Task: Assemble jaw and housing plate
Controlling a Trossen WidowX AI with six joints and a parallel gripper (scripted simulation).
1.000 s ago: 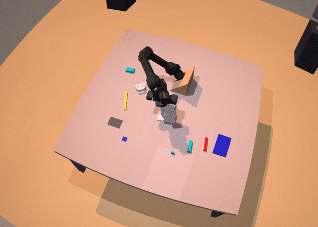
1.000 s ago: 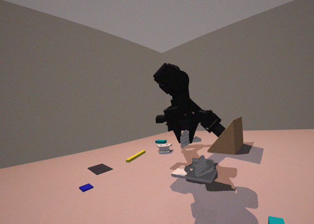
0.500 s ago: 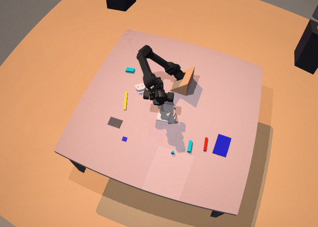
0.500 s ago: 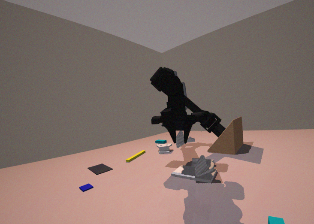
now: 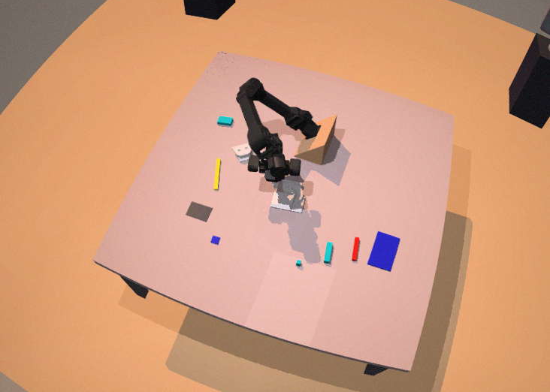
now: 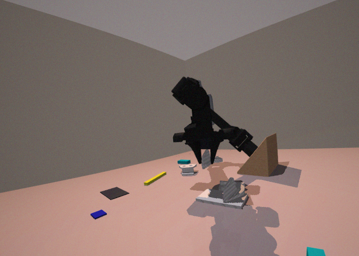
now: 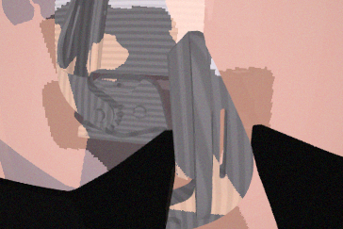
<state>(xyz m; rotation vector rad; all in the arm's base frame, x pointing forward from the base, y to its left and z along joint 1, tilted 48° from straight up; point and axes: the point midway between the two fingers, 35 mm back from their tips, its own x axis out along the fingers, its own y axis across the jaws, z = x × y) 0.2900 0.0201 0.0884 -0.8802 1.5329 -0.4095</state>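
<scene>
My gripper (image 5: 276, 175) (image 6: 206, 162) (image 7: 213, 138) is shut on a grey ribbed jaw (image 6: 206, 156) (image 7: 188, 89), held in the air above and behind the base. The base (image 5: 279, 206) (image 6: 209, 201) (image 7: 188, 10) lies on the table, partly in the arm's shadow. The other ribbed jaw (image 6: 230, 192) (image 7: 82, 27) stands on the base, at the left in the wrist view, with teeth at its near end. A faint round outline (image 7: 139, 111) shows beside those teeth; I cannot tell clearly whether it is the free pin. The white housing plate (image 5: 241, 149) (image 6: 187, 166), with two holes, sits raised off the table left of the arm.
A tan wedge (image 5: 316, 149) (image 6: 261, 163) stands by the arm's base. A yellow bar (image 5: 216, 174) (image 6: 155, 178) and a dark flat square (image 5: 198, 211) (image 6: 114, 192) lie left. Teal (image 5: 327, 252) and red (image 5: 355, 248) bars and a blue sheet (image 5: 383, 251) lie front right.
</scene>
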